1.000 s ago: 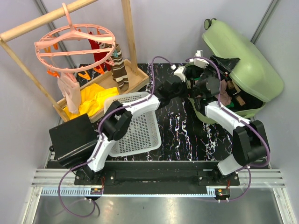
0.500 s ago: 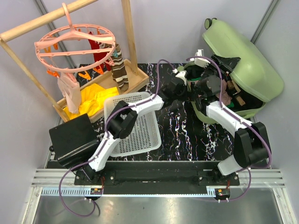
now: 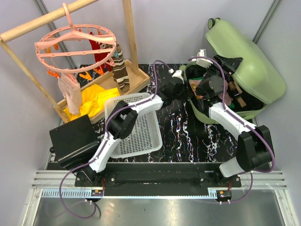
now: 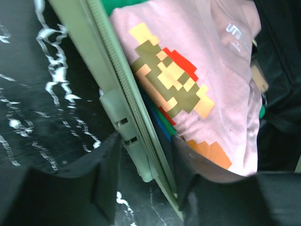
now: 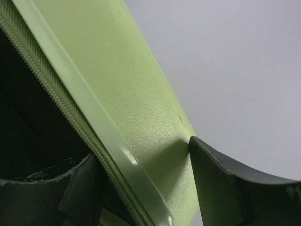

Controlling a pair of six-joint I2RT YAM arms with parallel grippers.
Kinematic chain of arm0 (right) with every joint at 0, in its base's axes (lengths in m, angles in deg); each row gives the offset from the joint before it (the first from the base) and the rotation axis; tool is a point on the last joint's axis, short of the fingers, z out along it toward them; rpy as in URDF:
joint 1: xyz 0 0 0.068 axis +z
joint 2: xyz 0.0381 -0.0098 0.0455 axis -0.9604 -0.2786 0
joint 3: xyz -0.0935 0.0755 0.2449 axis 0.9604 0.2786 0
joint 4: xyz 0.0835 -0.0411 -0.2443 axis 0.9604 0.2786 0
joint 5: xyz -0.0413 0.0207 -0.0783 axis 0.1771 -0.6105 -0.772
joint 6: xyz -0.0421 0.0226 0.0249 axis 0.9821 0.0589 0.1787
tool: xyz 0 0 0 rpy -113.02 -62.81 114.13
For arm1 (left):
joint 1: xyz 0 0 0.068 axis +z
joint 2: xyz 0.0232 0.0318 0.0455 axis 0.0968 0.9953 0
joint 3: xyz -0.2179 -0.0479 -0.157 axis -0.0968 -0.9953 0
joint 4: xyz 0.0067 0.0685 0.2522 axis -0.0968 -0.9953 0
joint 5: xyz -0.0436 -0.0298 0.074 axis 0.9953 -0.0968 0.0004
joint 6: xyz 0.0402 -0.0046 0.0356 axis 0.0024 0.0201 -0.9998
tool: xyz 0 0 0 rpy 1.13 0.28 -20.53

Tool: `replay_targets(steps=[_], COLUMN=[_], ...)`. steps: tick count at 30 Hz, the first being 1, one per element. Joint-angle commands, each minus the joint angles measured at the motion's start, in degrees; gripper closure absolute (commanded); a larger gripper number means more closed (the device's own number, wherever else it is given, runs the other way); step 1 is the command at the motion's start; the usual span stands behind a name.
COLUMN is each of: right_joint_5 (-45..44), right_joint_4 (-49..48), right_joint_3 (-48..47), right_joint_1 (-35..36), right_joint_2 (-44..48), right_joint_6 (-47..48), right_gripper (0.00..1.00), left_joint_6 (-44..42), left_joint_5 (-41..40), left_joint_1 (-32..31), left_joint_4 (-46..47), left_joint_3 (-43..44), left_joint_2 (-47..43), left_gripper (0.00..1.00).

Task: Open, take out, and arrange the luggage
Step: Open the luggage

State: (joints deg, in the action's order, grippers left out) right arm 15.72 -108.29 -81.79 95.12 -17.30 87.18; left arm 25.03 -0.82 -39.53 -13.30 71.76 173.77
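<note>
— Black marbled table [image 3: 183, 134], grey walls. Where's the luggage [image 3: 249, 66]?
— Back right of the table: pale green shell, lid raised, a pink shirt [image 4: 188, 70] inside
— Left gripper [image 4: 146, 153]?
— Arm stretched across, fingers astride the lower rim; pinching or not, I cannot tell
— Right gripper [image 5: 141, 153]?
— Arm reaching up, fingers astride the lid's edge
</note>
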Motion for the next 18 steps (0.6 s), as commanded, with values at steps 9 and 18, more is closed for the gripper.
replay_targets(steps=[9,18], right_joint_5=[-6.03,-6.03], right_joint_4=[-3.96,-3.08], right_joint_3=[-5.05,-7.78], right_joint_1=[-2.4,-5.47], right_joint_2=[3.38,4.35], right_joint_6=[-2.97,-4.55], right_gripper=[0.29,0.3], left_joint_6=[-5.11,-7.75], left_joint_5=[-0.08,-3.68], left_joint_1=[3.51,5.53], left_joint_4=[10.67,13.13], left_joint_3=[-18.16,-26.94], left_joint_2=[-11.66,-18.18], left_gripper=[0.94,1.0])
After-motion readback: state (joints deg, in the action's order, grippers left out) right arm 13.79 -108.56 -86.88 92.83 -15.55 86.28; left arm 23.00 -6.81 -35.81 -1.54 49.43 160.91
